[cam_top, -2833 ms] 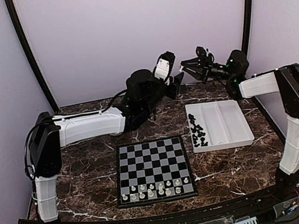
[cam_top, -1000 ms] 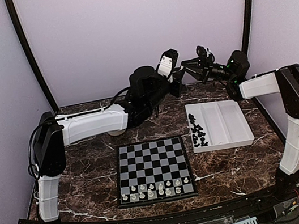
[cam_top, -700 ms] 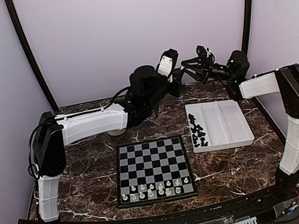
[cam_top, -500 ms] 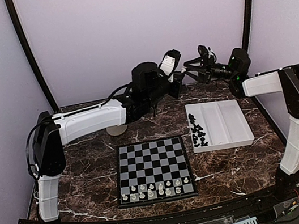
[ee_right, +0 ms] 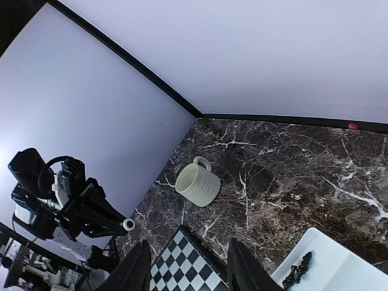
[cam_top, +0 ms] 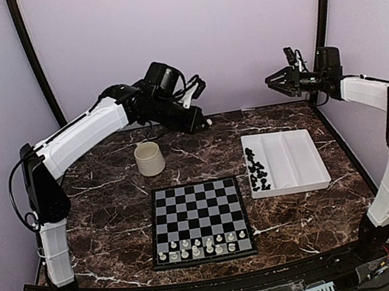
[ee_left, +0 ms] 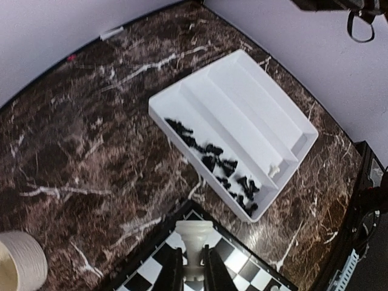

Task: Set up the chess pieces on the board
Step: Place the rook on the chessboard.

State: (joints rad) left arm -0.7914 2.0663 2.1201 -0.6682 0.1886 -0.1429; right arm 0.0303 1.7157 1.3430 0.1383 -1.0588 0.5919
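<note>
The board [cam_top: 197, 206] lies at the table's near middle, with several white chess pieces [cam_top: 197, 247] on its two nearest rows. My left gripper [cam_top: 202, 122] hangs high over the back of the table, shut on a white chess piece [ee_left: 194, 239]. That piece also shows in the right wrist view [ee_right: 128, 225]. Black chess pieces [cam_top: 257, 169] lie in the left compartment of a white tray [cam_top: 306, 164], seen too in the left wrist view [ee_left: 218, 167]. My right gripper [cam_top: 277, 79] is open and empty, raised at the back right, its fingers [ee_right: 138, 267] wide apart.
A cream ribbed mug [cam_top: 149, 158] stands behind the board's far left corner, and shows in the right wrist view [ee_right: 197, 183]. One white piece [ee_left: 274, 170] lies in the tray's middle compartment. Purple walls close the back and sides.
My left arm has swung left and down, away from the right gripper, with the white piece in its jaws. My right arm has pulled back to the right. The mug now shows.
</note>
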